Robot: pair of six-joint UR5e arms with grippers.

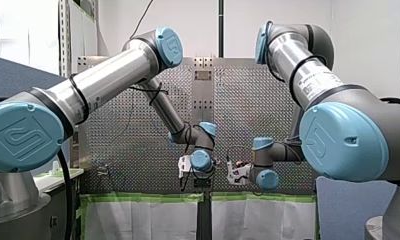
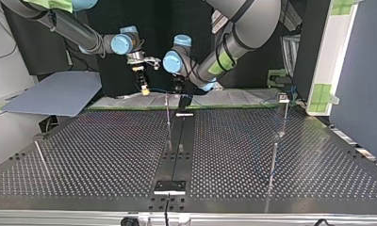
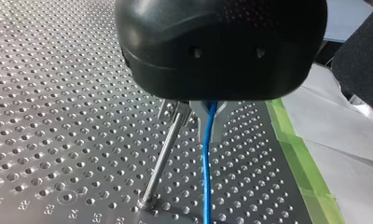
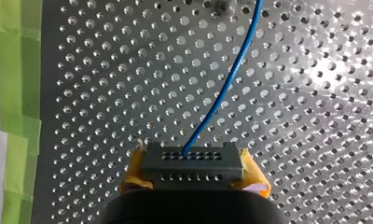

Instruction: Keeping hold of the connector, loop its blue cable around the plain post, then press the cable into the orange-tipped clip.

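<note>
Blue cable comes out of the grey connector, which is clamped between the yellow pads of my right claw, above the perforated metal desk. From the connector the cable leads away ahead of the claw, over the desk. In the left wrist view the same cable passes between the metal fingers of my left claw. The fingers stand narrow and appear to be closed on the cable, though the black housing hides their upper part. The plain post stands just beside that claw, foot set in the desk. The cable runs down alongside it, beside and not around. In the top view both claws are near the desk's far edge, close together, with the thin post between them. Green tape lines that edge.
</note>
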